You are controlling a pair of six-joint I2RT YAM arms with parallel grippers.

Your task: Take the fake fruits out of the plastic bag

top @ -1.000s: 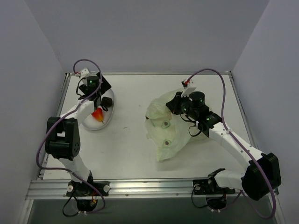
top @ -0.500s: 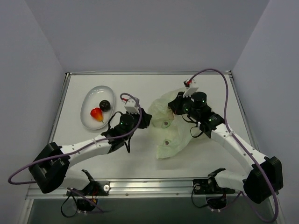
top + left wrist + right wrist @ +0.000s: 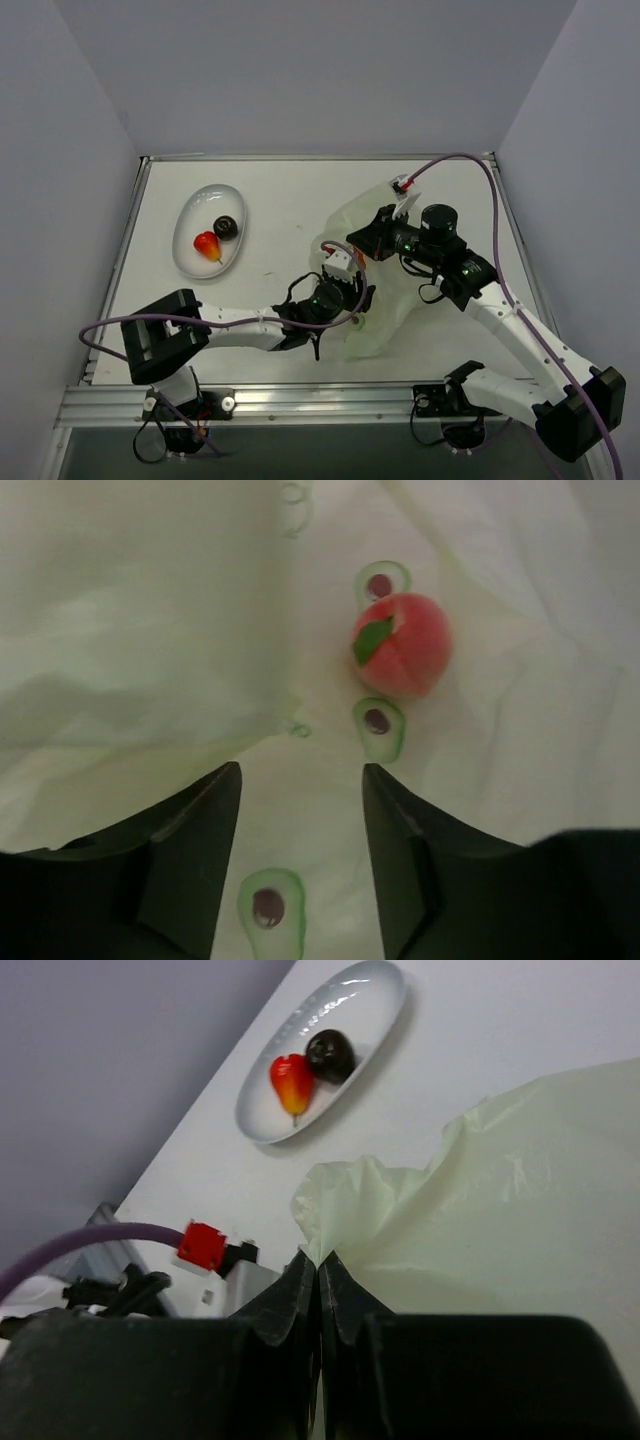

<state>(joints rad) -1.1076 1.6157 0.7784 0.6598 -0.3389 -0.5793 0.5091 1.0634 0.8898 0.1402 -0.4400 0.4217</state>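
A near-round red fake fruit (image 3: 402,645), green leaf angled toward the parted, empty left pincer (image 3: 300,770), is seen inside the plastic bag (image 3: 150,610), whose edge is pinched by the closed right pincer (image 3: 320,1260); from overhead the fruit is partly visible.

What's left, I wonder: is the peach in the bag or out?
In: peach lies surrounded by bag plastic, partly visible from above.

Red fruit (image 3: 402,645): partly visible in top view. Left gripper (image 3: 301,770): fingertips in plain sight. Bag, right wrist view: cropped at 3 o'clock
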